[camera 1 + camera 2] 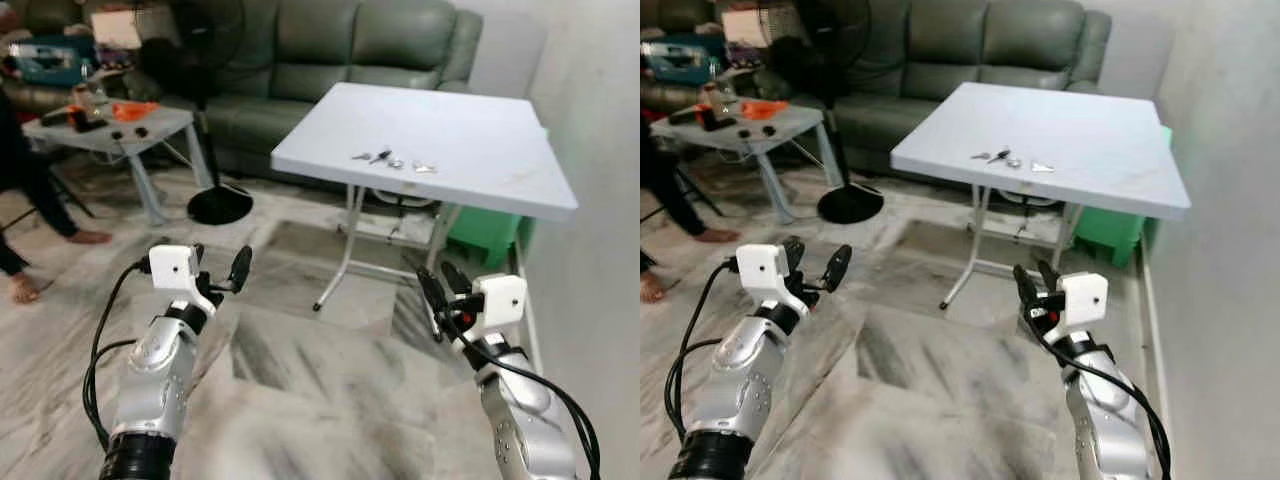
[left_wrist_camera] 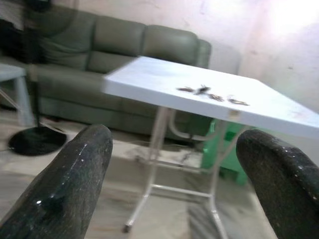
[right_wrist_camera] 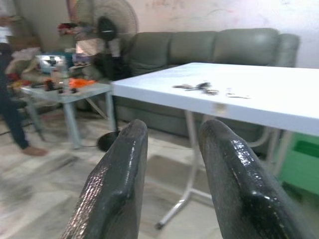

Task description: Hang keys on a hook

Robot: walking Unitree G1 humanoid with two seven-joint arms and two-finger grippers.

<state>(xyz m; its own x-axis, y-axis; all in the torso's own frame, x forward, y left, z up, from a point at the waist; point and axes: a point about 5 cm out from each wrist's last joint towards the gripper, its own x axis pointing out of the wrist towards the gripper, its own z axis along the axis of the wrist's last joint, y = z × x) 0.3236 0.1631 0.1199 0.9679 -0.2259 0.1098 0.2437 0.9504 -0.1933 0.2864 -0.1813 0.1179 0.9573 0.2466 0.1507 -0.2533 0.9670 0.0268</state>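
A small bunch of keys (image 1: 385, 157) lies flat on the white folding table (image 1: 480, 120) ahead of me, near its front edge. Both wrist views show the keys (image 2: 204, 91) on the tabletop, beyond the fingers. Both arms are raised over the marble floor, well short of the table. My left gripper (image 1: 220, 268) is open wide with nothing between its fingers (image 2: 75, 179). My right gripper (image 1: 442, 283) is open with a narrower gap and holds nothing, its fingers (image 3: 119, 174) pointing at the table.
A green sofa (image 1: 330, 60) stands behind the table, with a black pedestal fan (image 1: 215, 200) in front of it. A low grey table (image 1: 120, 135) with clutter and a person's legs (image 1: 30, 200) are at the left. A green stool (image 1: 485, 235) sits under the table. A wall (image 1: 600, 150) runs along the right.
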